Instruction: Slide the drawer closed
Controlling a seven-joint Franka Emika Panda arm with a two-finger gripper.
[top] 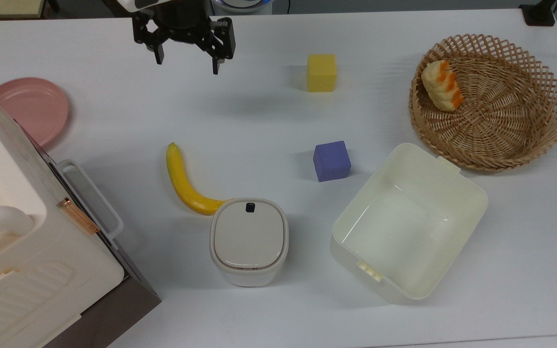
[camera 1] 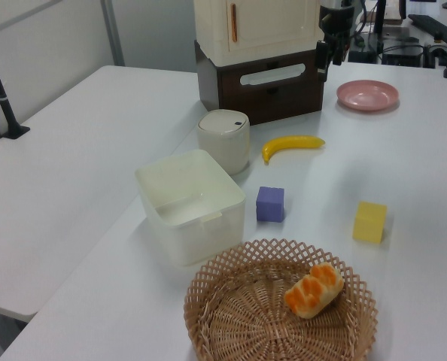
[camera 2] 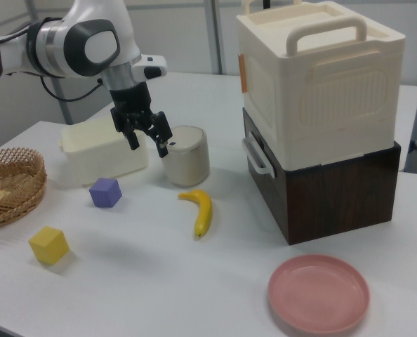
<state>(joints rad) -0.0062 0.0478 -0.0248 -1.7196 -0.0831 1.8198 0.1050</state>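
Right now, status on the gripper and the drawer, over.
Gripper open, empty, up off the table, away from the cabinet. Drawer front looks flush with the dark base, white handle showing. Banana lies nearby, not touching it.

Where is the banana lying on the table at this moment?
In the top view the banana lies left of centre, between the drawer's white handle on its left and the purple cube on its right, its lower end beside the small lidded bin.
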